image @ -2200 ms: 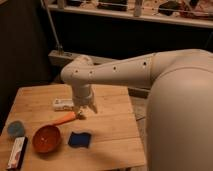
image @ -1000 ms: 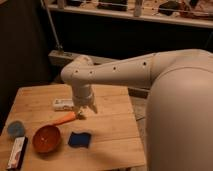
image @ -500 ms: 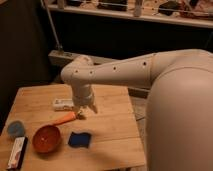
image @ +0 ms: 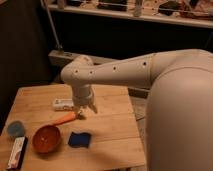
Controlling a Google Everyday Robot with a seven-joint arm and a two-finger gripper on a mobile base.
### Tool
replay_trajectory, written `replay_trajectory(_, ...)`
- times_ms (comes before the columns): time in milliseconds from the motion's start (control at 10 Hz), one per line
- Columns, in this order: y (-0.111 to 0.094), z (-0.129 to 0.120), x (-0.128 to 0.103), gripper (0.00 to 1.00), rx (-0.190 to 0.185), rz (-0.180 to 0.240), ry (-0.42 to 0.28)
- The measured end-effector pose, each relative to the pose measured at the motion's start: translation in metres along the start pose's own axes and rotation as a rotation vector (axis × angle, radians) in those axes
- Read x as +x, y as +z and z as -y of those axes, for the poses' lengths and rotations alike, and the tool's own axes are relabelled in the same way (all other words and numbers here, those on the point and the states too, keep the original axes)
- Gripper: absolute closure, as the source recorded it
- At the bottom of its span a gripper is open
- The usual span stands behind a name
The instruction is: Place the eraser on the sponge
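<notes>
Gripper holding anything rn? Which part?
Nothing. The gripper hangs open above the table, beside the white box; the eraser lies apart, beside the orange bowl.

Gripper hanging over mid-table covers the white box's right end, can't tell what the orange thing beside it is, and the arm runs off frame right.
</notes>
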Motion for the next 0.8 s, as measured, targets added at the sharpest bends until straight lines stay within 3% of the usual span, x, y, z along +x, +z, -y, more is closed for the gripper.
replay_trajectory(400, -0.002, -0.001, -0.002, 0.35, 0.007, 0.007, -0.019)
replay_trajectory(600, -0.003, -0.022, -0.011, 0.35, 0.036, 0.026, -0.133)
replay_trajectory(700, -0.005, -0.048, -0.018, 0.35, 0.058, 0.041, -0.242)
replay_trajectory(800, -0.006, -0.065, -0.020, 0.35, 0.068, 0.044, -0.307)
